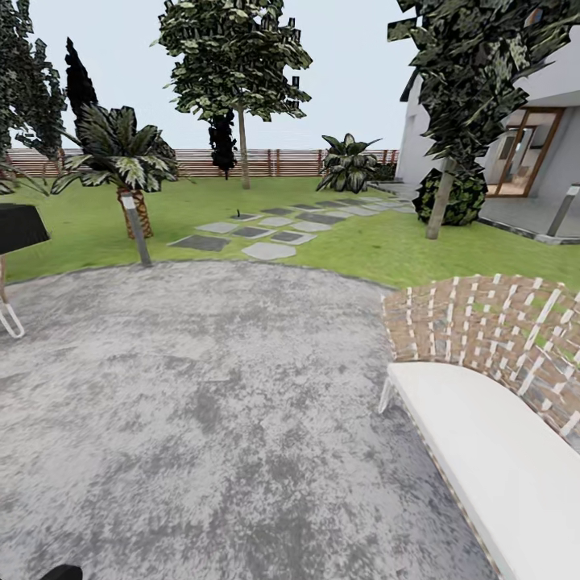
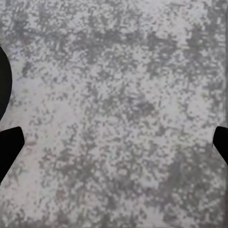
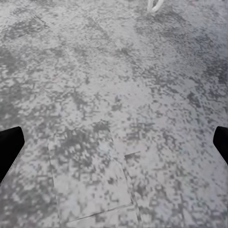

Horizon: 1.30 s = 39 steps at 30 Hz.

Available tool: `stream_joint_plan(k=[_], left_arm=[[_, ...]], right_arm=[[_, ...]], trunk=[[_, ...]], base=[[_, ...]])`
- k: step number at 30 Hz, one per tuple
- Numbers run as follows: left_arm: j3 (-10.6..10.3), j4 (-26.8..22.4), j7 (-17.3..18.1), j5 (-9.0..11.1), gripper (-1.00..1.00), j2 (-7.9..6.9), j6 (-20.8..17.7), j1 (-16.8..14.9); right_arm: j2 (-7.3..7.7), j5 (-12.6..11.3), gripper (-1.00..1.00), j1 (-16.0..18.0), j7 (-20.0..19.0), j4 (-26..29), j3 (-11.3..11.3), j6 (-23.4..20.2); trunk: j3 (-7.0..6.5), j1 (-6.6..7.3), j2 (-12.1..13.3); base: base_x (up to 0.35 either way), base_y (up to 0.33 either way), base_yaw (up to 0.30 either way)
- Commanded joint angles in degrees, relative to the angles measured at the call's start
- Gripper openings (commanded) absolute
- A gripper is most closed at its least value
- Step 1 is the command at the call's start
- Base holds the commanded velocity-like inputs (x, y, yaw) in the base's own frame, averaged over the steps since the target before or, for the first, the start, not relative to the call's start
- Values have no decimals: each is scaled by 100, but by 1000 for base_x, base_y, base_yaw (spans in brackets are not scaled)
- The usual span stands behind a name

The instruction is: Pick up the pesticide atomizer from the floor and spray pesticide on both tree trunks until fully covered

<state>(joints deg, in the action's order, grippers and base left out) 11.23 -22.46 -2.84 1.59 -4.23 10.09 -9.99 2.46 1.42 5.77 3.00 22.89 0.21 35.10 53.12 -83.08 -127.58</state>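
Beyond the round paved patch [image 1: 201, 387], several trees [image 1: 242, 145] stand on grass [image 1: 362, 250].

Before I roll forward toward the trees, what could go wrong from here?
Three risks, as I judge it. The woven-back lounge chair sits close on the right of the round paved patch; a turn that way could clip it. The thin bollard lamp stands at the patch's edge on the route to the stepping stones. Both claws, left and right, are open and empty over paving, so the atomizer is still to find.
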Motion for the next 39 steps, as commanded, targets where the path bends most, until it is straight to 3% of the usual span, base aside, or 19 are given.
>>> stream_joint_plan(k=[1, 30, 39], left_arm=[[2, 5, -6, 16, 100, 1, 19, -3], [2, 5, -6, 16, 100, 0, 19, -3], [2, 5, -6, 16, 100, 1, 19, -3]], right_arm=[[0, 16, 100, 3, 25, -3, 1, 14], [0, 15, 100, 3, 25, -3, -3, 16], [0, 12, 100, 3, 25, -3, -4, 22]], trunk=[[5, -2, -2], [5, -2, -2], [5, -2, -2]], base=[[339, 0, 0], [339, 0, 2], [339, 0, 185]])
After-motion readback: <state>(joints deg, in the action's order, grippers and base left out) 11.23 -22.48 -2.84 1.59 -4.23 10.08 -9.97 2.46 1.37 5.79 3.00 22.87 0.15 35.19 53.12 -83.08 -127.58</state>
